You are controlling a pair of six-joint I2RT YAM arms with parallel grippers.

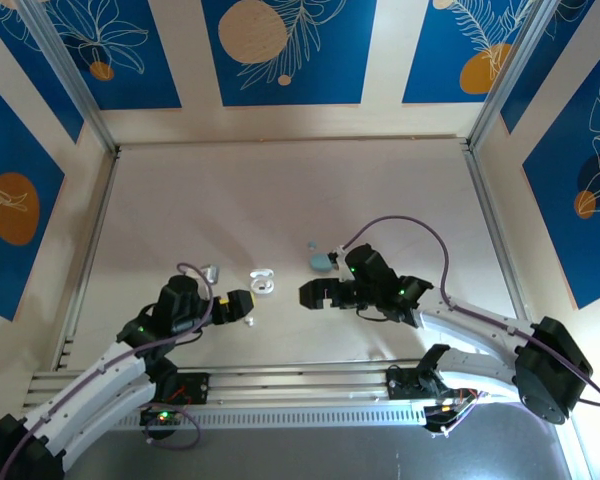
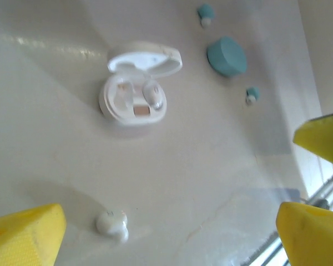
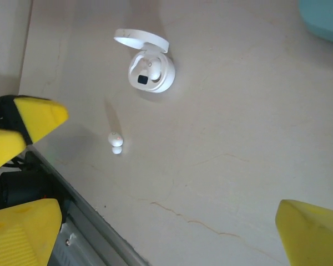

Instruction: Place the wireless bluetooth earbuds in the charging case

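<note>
While both arms hover over the surface [image 1: 280, 190], left gripper [image 1: 246, 307] jaws apart and empty, loose white earbud [image 2: 112, 223] near it, open white case [image 1: 263, 284] holding a second white earbud [image 2: 152, 94], right gripper [image 1: 307, 295] spread wide and empty, closed blue case [image 1: 321, 262], two blue earbuds [image 2: 251, 94] lying beside it.

**Blue Panels Around a Pale Table**

A beige tabletop [image 1: 280, 200] fills the middle of the top view, smooth and softly lit, with faint shadows. Pale wooden walls [image 1: 190, 55] close it in at the top and both sides. Deep blue panels [image 1: 300, 75] are set into them, drawn with white leaf outlines and orange discs [image 1: 252, 30]. Slanting aluminium posts [image 1: 75, 85] stand at the upper left and upper right corners. Along the bottom of the frame run ribbed metal rails [image 1: 300, 385], with a dull grey strip [image 1: 310, 455] below them. In the right wrist view a hairline crack [image 3: 200, 223] crosses the lower centre of the table surface.
</note>
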